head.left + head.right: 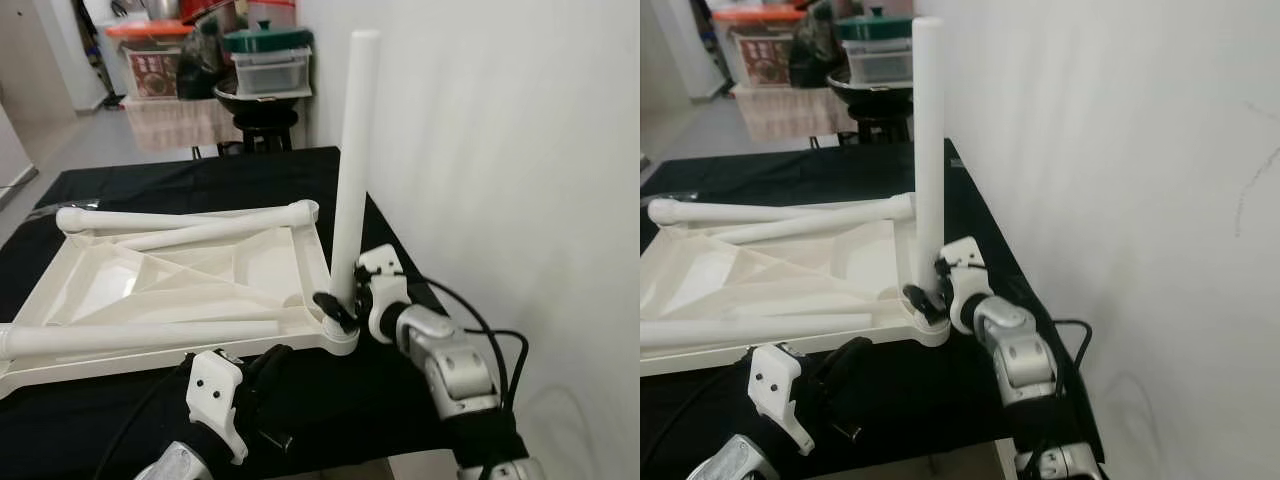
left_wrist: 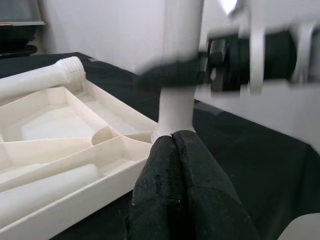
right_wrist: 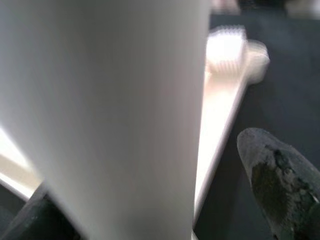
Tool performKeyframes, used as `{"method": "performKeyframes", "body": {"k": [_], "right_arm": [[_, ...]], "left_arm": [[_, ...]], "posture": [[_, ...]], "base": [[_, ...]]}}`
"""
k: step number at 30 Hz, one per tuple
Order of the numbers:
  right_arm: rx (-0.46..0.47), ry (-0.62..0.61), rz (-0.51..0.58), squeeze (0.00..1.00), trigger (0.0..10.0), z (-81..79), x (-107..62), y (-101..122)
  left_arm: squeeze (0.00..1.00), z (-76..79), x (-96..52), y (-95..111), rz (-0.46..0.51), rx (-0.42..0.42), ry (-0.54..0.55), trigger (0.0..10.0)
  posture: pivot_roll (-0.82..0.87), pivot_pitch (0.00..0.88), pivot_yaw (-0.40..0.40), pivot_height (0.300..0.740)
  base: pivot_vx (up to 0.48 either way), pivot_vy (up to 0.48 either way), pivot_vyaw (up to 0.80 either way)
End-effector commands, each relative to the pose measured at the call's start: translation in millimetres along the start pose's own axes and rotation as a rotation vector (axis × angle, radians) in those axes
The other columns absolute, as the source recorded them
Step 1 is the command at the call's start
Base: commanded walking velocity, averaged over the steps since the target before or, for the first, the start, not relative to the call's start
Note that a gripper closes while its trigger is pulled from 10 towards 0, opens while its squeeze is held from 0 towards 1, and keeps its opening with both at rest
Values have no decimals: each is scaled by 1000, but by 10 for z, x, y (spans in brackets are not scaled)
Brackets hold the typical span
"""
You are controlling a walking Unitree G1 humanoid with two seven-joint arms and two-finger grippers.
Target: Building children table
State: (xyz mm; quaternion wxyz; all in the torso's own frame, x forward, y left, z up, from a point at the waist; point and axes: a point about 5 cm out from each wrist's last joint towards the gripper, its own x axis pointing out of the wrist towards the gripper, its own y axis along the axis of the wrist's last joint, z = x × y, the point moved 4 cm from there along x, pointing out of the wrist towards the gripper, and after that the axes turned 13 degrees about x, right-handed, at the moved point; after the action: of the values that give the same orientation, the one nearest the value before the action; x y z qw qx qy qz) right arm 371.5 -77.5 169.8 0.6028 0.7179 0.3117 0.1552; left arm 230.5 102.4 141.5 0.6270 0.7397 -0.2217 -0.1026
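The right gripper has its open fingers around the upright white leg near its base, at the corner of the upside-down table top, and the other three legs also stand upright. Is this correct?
Not quite. Only the upright leg between the right gripper's open fingers stands at the table top corner. The other legs in view lie flat on it, as the left eye view shows.

Count: 1 tabletop, 4 legs, 2 grippers.

One white tabletop (image 1: 180, 275) lying underside-up on one black-covered table (image 1: 200, 180). Four white legs total: one upright leg (image 1: 352, 160) standing in the near corner socket, three loose legs lying across the tabletop, two far legs (image 1: 180, 220) and the near leg (image 1: 140, 338). A threaded end shows on one loose leg in the left wrist view. Two grippers: right gripper (image 1: 338, 308) and left gripper (image 1: 262, 385). In the background: two lidded storage bins, one with an orange lid (image 1: 148, 55), one with a green lid (image 1: 268, 55). One black stool (image 1: 265, 125) under the green-lidded one.
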Motion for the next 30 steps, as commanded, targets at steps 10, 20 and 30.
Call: {"method": "performKeyframes", "body": {"k": [10, 20, 30], "right_arm": [[-131, 523, -75, 0, 10000, -231, 35, 94], [-78, 424, -134, 0, 0, 30, 19, -104], [345, -429, -20, 0, 0, 417, -308, -642]], "left_arm": [[0, 20, 21, -25, -18, 9, 7, 10000], [0, 30, 2, -12, -21, 8, 13, 10000], [0, 26, -40, -1, -23, 3, 5, 10000]], "posture": [[78, 0, -34, 740], [93, 0, -33, 740], [72, 0, -11, 740]], "base": [[0, 0, 0], [0, 0, 0], [0, 0, 0]]}}
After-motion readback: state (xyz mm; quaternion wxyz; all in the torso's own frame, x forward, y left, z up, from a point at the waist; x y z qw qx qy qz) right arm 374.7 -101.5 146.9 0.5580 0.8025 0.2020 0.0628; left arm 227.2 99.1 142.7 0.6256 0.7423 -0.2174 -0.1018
